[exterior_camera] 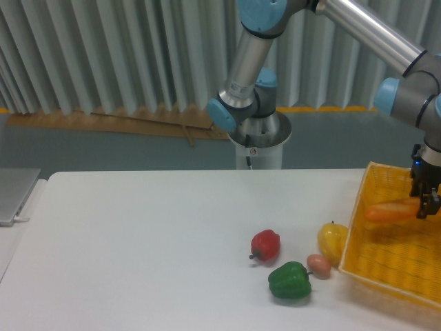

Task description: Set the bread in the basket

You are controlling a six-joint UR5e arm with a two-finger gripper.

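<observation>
The bread (389,210) is an orange-tan baguette, its left end showing inside the yellow woven basket (386,262) at the right edge of the table. My gripper (426,205) is open by the bread near the right frame edge, and the loaf's right part runs out of view behind it. The loaf is roughly level, over the basket's back half. I cannot tell whether it touches the basket floor.
A yellow pepper (332,241) leans by the basket's left wall, with a small brown egg-like item (318,265), a green pepper (289,281) and a red pepper (265,245) to its left. A grey laptop edge (15,194) sits at the far left. The arm's base (258,138) stands behind the table.
</observation>
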